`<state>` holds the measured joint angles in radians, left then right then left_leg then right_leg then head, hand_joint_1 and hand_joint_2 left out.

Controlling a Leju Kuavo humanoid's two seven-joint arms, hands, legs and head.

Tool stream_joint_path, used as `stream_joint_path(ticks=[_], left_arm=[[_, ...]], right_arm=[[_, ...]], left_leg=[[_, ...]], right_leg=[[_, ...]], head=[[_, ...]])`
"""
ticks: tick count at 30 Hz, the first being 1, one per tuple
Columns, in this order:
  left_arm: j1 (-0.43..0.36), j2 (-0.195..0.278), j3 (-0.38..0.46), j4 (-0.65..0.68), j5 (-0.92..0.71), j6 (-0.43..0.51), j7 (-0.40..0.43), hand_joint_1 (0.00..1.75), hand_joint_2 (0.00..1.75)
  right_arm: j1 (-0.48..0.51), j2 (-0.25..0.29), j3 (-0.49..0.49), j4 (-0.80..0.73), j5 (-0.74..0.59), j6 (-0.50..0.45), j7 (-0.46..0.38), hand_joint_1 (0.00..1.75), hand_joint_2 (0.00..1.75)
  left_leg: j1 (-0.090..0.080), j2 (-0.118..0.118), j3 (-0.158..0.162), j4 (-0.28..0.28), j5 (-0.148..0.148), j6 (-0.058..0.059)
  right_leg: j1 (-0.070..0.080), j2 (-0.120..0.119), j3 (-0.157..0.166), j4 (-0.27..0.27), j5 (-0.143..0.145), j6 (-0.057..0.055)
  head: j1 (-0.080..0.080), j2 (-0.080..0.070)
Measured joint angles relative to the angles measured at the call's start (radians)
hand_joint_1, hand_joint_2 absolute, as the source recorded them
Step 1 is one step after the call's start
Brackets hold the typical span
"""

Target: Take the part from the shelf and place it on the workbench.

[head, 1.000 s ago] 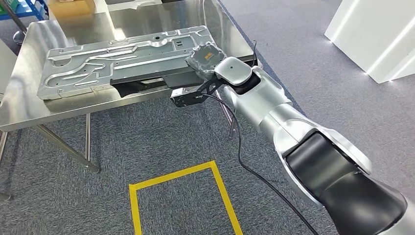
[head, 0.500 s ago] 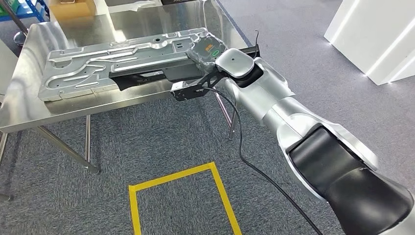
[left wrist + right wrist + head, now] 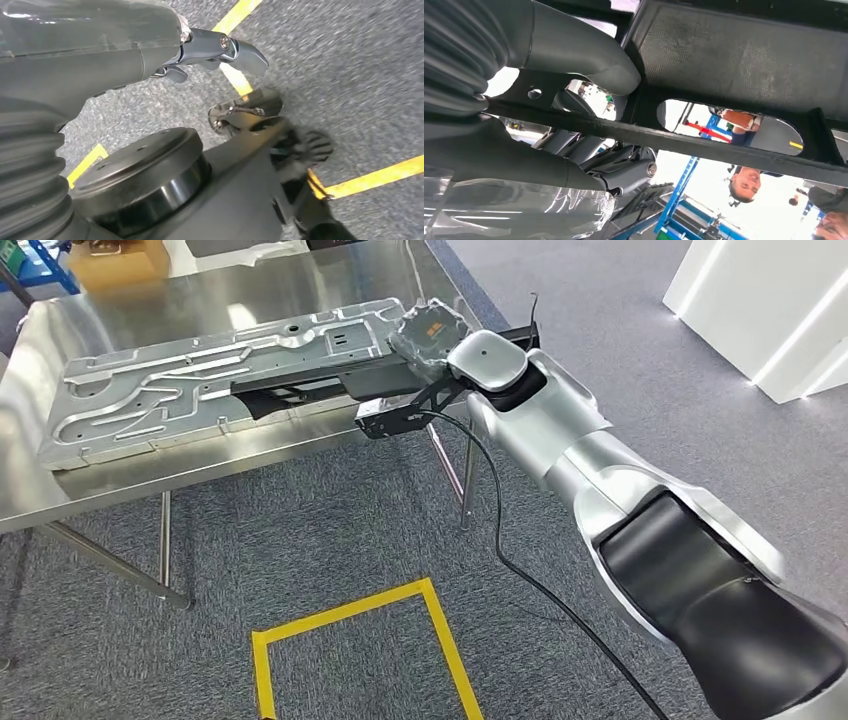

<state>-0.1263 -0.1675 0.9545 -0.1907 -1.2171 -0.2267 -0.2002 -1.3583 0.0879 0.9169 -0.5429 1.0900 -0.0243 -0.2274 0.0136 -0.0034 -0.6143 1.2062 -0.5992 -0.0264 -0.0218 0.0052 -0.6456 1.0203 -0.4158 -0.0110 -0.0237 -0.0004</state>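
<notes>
Above steel workbench (image 3: 150, 475) is part (image 3: 220, 390) (black underside), rt hand (image 3: 430, 335) gripping its near end.

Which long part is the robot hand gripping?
The black part, in the right robot hand; the silver stamped panel lies flat on the workbench.

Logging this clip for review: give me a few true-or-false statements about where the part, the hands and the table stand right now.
1. The right hand holds the black part. True.
2. The black part lies on the carpet. False: it is over the steel workbench, above the large stamped metal panel.
3. The left hand holds a tool. False: it holds nothing and hangs over carpet with yellow tape.
4. A yellow tape outline marks the floor before the workbench. True.
5. A cardboard box sits at the workbench's far end. True.
</notes>
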Motion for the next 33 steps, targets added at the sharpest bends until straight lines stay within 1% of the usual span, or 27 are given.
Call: stream_joint_path(ticks=[1,2,3,4,5,6,7,8,10,12,14,16,17,18,19,20,22,23,24,26,27,28,29,30,31,32,33], left_arm=[[0.001,0.000,0.000,0.000,0.002,-0.001,0.000,0.00,1.75],[0.003,0.000,0.000,0.000,0.003,-0.002,0.000,0.00,1.75],[0.005,0.000,0.000,0.000,0.005,-0.002,0.001,0.00,1.75],[0.006,0.000,0.001,0.000,0.007,-0.003,0.001,0.00,1.75],[0.007,0.000,0.001,0.000,0.008,-0.004,0.001,0.00,1.75],[0.009,0.001,0.002,0.000,0.009,-0.005,0.001,0.00,1.75],[0.009,0.001,0.002,0.000,0.009,-0.006,0.001,0.00,1.75],[0.009,0.002,0.002,0.000,0.010,-0.007,0.001,0.00,1.75],[0.007,0.002,0.002,0.000,0.011,-0.008,0.001,0.00,1.75],[0.008,0.003,0.003,0.000,0.011,-0.008,0.001,0.00,1.75],[0.008,0.004,0.003,0.000,0.011,-0.008,0.000,0.00,1.75],[0.007,0.004,0.003,0.000,0.011,-0.010,0.000,0.00,1.75],[0.008,0.003,0.003,0.000,0.011,-0.011,0.001,0.00,1.75],[0.010,0.003,0.004,0.000,0.011,-0.011,0.002,0.00,1.75],[0.013,0.003,0.004,0.000,0.011,-0.012,0.002,0.00,1.75],[0.014,0.002,0.004,0.000,0.012,-0.013,0.002,0.00,1.75],[0.017,-0.001,0.004,0.001,0.013,-0.014,0.003,0.00,1.75],[0.016,-0.001,0.004,0.002,0.014,-0.015,0.003,0.00,1.75],[0.014,-0.002,0.004,0.003,0.015,-0.015,0.003,0.00,1.75],[0.007,0.000,0.005,0.003,0.016,-0.015,0.003,0.00,1.75],[0.005,0.001,0.005,0.002,0.017,-0.015,0.002,0.00,1.75],[0.004,0.001,0.005,0.002,0.017,-0.015,0.002,0.00,1.75],[0.004,0.002,0.005,0.002,0.017,-0.015,0.002,0.00,1.75],[0.003,0.002,0.005,0.002,0.017,-0.015,0.002,0.00,1.75],[0.005,0.002,0.005,0.002,0.017,-0.015,0.002,0.00,1.75],[0.008,0.002,0.005,0.002,0.017,-0.016,0.002,0.00,1.75],[0.012,0.002,0.005,0.002,0.018,-0.016,0.002,0.00,1.75]], right_arm=[[0.005,0.000,0.001,0.000,-0.001,0.000,0.001,1.75,1.75],[0.010,0.000,0.003,0.000,-0.002,0.000,0.001,1.75,1.75],[0.014,0.000,0.005,0.000,-0.003,0.000,0.002,1.75,1.75],[0.016,0.000,0.007,0.000,-0.004,0.000,0.002,1.75,1.75],[0.017,0.001,0.009,-0.001,-0.006,-0.001,0.003,1.75,1.75],[0.016,0.001,0.011,0.000,-0.007,-0.002,0.004,1.75,1.75],[0.015,0.002,0.013,-0.001,-0.009,-0.002,0.004,1.75,1.75],[0.015,0.003,0.014,-0.001,-0.010,-0.003,0.005,1.75,1.75],[0.014,0.004,0.016,-0.003,-0.012,-0.005,0.006,1.75,1.75],[0.015,0.004,0.017,-0.006,-0.013,-0.006,0.006,1.75,1.75],[0.018,0.002,0.018,-0.008,-0.014,-0.007,0.006,1.75,1.75],[0.029,-0.002,0.020,-0.007,-0.015,-0.008,0.006,1.75,1.75],[0.035,-0.004,0.022,-0.007,-0.015,-0.008,0.005,1.75,1.75],[0.040,-0.006,0.024,-0.006,-0.015,-0.008,0.005,1.75,1.75],[0.042,-0.009,0.025,-0.006,-0.016,-0.008,0.005,1.75,1.75],[0.043,-0.012,0.027,-0.006,-0.017,-0.008,0.005,1.75,1.75],[0.046,-0.019,0.030,-0.004,-0.018,-0.009,0.005,1.75,1.75],[0.048,-0.021,0.031,-0.003,-0.019,-0.010,0.005,1.75,1.75],[0.049,-0.021,0.033,-0.004,-0.019,-0.012,0.005,1.75,1.75],[0.043,-0.021,0.034,-0.008,-0.021,-0.015,0.005,1.75,1.75],[0.040,-0.021,0.034,-0.010,-0.022,-0.018,0.006,1.75,1.75],[0.040,-0.021,0.034,-0.010,-0.023,-0.019,0.007,1.75,1.75],[0.043,-0.021,0.034,-0.010,-0.023,-0.021,0.008,1.75,1.75],[0.050,-0.020,0.034,-0.009,-0.023,-0.022,0.008,1.75,1.75],[0.059,-0.020,0.035,-0.008,-0.023,-0.022,0.008,1.75,1.75],[0.068,-0.020,0.036,-0.007,-0.023,-0.023,0.008,1.75,1.75],[0.075,-0.019,0.037,-0.006,-0.023,-0.023,0.007,1.75,1.75]], left_leg=[[0.000,0.000,-0.047,0.064,-0.009,-0.001],[0.000,0.000,-0.083,0.100,0.002,0.000],[0.000,0.000,-0.102,0.096,0.034,0.001],[0.000,0.000,-0.102,0.053,0.087,0.005],[-0.001,0.000,-0.090,-0.018,0.149,0.010],[-0.005,0.001,-0.075,-0.078,0.196,0.016],[-0.009,0.002,-0.058,-0.130,0.224,0.023],[-0.013,0.003,-0.046,-0.164,0.229,0.029],[-0.017,0.004,-0.028,-0.191,0.206,0.041],[-0.013,0.002,-0.004,-0.208,0.192,0.052],[-0.010,0.000,0.026,-0.219,0.175,0.061],[-0.010,-0.003,0.057,-0.221,0.150,0.067],[-0.010,-0.006,0.075,-0.222,0.136,0.068],[-0.010,-0.010,0.096,-0.222,0.119,0.068],[-0.010,-0.014,0.118,-0.222,0.102,0.067],[-0.011,-0.017,0.140,-0.222,0.085,0.065],[-0.013,-0.021,0.179,-0.223,0.049,0.059],[-0.014,-0.023,0.194,-0.227,0.031,0.055],[-0.015,-0.023,0.208,-0.230,0.022,0.050],[-0.015,-0.023,0.220,-0.216,0.031,0.040],[-0.015,-0.020,0.210,-0.178,0.052,0.035],[-0.015,-0.017,0.182,-0.122,0.071,0.031],[-0.013,-0.015,0.143,-0.057,0.074,0.028],[-0.012,-0.012,0.098,0.004,0.058,0.026],[-0.010,-0.012,0.055,0.044,0.018,0.023],[-0.008,-0.011,0.019,0.059,-0.034,0.018],[-0.005,-0.010,-0.011,0.050,-0.079,0.013]], right_leg=[[0.002,0.000,0.012,0.000,-0.010,-0.001],[0.004,0.000,0.026,0.000,-0.021,-0.001],[0.006,0.001,0.042,0.000,-0.033,-0.001],[0.008,0.001,0.060,0.000,-0.046,0.000],[0.008,0.000,0.078,-0.002,-0.059,0.001],[0.009,0.000,0.092,-0.004,-0.071,0.004],[0.009,0.002,0.102,-0.008,-0.079,0.009],[0.009,0.003,0.107,-0.012,-0.083,0.015],[0.009,0.006,0.110,-0.013,-0.080,0.028],[0.008,0.004,0.089,0.033,-0.067,0.039],[0.007,0.001,0.016,0.140,-0.065,0.047],[0.007,0.000,-0.075,0.244,-0.106,0.051],[0.007,0.000,-0.110,0.265,-0.131,0.051],[0.007,-0.001,-0.132,0.258,-0.147,0.050],[0.009,-0.001,-0.141,0.224,-0.141,0.048],[0.012,-0.001,-0.140,0.167,-0.105,0.042],[0.023,0.001,-0.129,0.037,0.047,0.025],[0.029,0.003,-0.123,-0.002,0.107,0.017],[0.032,0.005,-0.117,-0.022,0.139,0.009],[0.031,0.005,-0.093,-0.026,0.115,-0.004],[0.027,0.004,-0.074,-0.033,0.102,-0.011],[0.025,0.004,-0.051,-0.042,0.089,-0.016],[0.022,0.005,-0.027,-0.051,0.076,-0.019],[0.021,0.005,-0.001,-0.060,0.061,-0.019],[0.019,0.005,0.025,-0.068,0.045,-0.019],[0.017,0.005,0.051,-0.075,0.029,-0.017],[0.014,0.006,0.077,-0.080,0.012,-0.014]], head=[[0.000,0.000],[0.000,0.000],[0.000,0.000],[0.000,0.000],[0.000,0.000],[0.000,0.000],[0.000,0.000],[0.000,0.000],[0.000,0.000],[0.000,0.000],[0.001,0.000],[0.001,0.000],[0.001,0.000],[0.002,0.000],[0.002,0.000],[0.002,0.000],[0.002,0.000],[0.001,0.000],[0.001,0.000],[0.001,0.000],[0.001,0.000],[0.001,0.000],[0.001,0.000],[0.000,0.000],[0.000,0.000],[0.000,0.000],[0.000,0.000]])
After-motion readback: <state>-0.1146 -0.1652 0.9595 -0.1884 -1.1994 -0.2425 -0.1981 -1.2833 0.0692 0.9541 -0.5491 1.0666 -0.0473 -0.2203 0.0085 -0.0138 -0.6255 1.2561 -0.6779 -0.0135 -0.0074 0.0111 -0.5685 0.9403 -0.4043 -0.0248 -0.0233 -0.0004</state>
